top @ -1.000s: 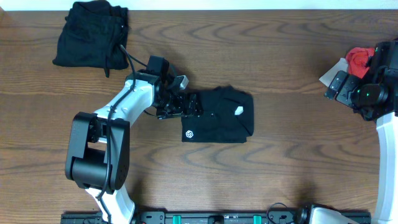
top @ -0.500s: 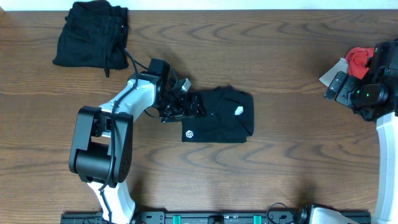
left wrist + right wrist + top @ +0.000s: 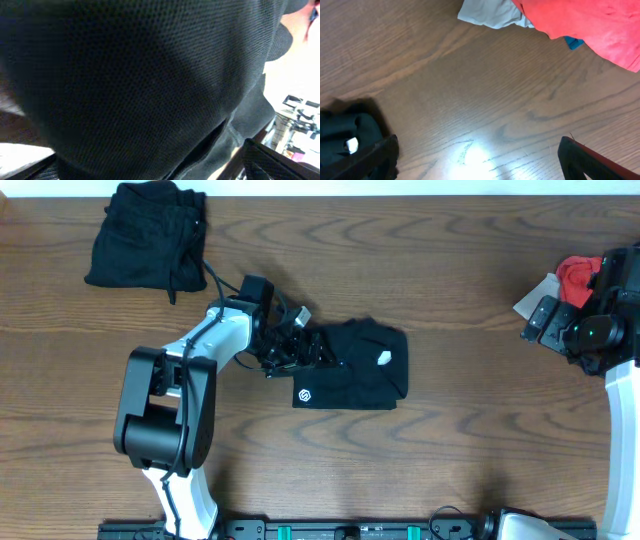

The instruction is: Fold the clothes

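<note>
— Where is open room?
— The table (image 3: 480, 440) shows wide bare wood along the front edge. The folded black top (image 3: 355, 370) lies mid-table, the black pile (image 3: 145, 235) in the far-left corner, and the red tee (image 3: 575, 275) and grey piece (image 3: 533, 297) at the right edge.
— The claws?
— The left gripper (image 3: 315, 352) is spread wide at the top's left edge. The right gripper (image 3: 479, 157) is spread and empty.

A black top (image 3: 355, 365) is laid folded into a rectangle at the middle of the table (image 3: 450, 440), with its white logo (image 3: 304, 395) turned upward. Another black garment (image 3: 145, 235) is heaped at the far-left corner. A red tee (image 3: 576, 275) and a light grey piece (image 3: 535, 295) are bunched together at the right edge.
</note>
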Robot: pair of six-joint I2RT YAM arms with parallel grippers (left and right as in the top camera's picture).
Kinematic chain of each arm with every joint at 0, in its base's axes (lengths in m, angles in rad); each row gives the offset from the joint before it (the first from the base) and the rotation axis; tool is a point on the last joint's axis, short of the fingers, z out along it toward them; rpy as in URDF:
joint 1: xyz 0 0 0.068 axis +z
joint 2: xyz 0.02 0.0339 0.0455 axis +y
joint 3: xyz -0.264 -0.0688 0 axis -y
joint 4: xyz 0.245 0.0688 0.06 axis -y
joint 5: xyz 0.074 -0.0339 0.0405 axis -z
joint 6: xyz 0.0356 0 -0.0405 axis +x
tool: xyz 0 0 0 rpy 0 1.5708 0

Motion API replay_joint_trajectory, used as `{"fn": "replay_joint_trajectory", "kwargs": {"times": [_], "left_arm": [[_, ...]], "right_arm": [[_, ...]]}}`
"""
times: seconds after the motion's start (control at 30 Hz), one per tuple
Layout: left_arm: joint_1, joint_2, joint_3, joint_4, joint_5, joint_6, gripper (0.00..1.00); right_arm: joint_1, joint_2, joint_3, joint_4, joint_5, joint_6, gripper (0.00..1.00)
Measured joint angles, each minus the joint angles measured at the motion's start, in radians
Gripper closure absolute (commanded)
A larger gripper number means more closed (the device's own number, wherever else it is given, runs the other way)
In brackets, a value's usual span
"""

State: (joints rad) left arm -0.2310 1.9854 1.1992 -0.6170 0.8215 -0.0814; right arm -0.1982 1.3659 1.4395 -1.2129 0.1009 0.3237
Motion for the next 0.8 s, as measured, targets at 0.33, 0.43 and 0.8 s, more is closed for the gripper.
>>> {"fn": "replay_joint_trajectory", "kwargs": {"times": [0.33,0.43,0.8], "left_arm": [[-0.002,0.043,0.003,0.094,0.12,-0.002,0.02],[-0.002,0.051,0.003,0.106,0.146,-0.003,0.01],[-0.007,0.089,0.0,0.109,0.125,-0.008,0.81]], "right_arm": [[0.0,0.0,0.0,-0.008,0.0,0.0,0.01],[0.0,0.0,0.0,-0.008,0.0,-0.002,0.01],[0.0,0.0,-0.001,-0.009,0.0,-0.003,0.01]]}}
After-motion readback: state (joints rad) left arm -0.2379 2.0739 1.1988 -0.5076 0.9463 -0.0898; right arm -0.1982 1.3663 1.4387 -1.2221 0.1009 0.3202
